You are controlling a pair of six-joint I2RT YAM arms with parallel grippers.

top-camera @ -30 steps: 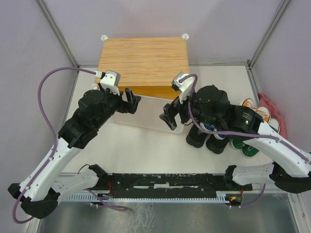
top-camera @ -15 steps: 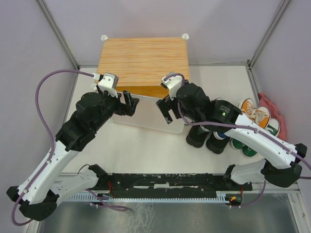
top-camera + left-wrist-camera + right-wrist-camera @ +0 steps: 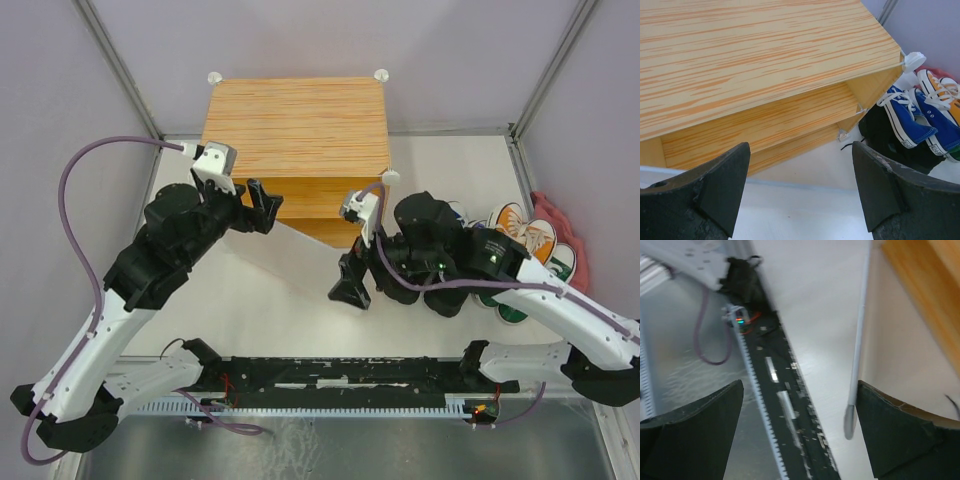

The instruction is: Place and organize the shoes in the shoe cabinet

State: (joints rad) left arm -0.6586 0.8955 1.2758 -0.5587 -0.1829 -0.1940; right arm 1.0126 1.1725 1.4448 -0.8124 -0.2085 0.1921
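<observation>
We see a white bench (image 3: 250, 320) boxed in by pale lilac walls (image 3: 470, 50). The shoe cabinet (image 3: 295, 120) sits at upper centre, its white door (image 3: 290, 255) open in front. The shoes (image 3: 520, 228) cluster at centre right. The left gripper (image 3: 265, 200) and right gripper (image 3: 350, 290) are both spread, holding nothing.

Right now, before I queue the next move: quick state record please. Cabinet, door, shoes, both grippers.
cabinet: shoe cabinet, wood-grain top, front open
door: white door open, lying out in front of the cabinet
shelf: inner shelf, no shoes visible on it
shoes: blue sneakers, orange sneakers, green sneakers, black ankle boots, all on the table right of the cabinet
left gripper: open, empty, facing the cabinet opening
right gripper: open, empty, at the door's free edge
</observation>
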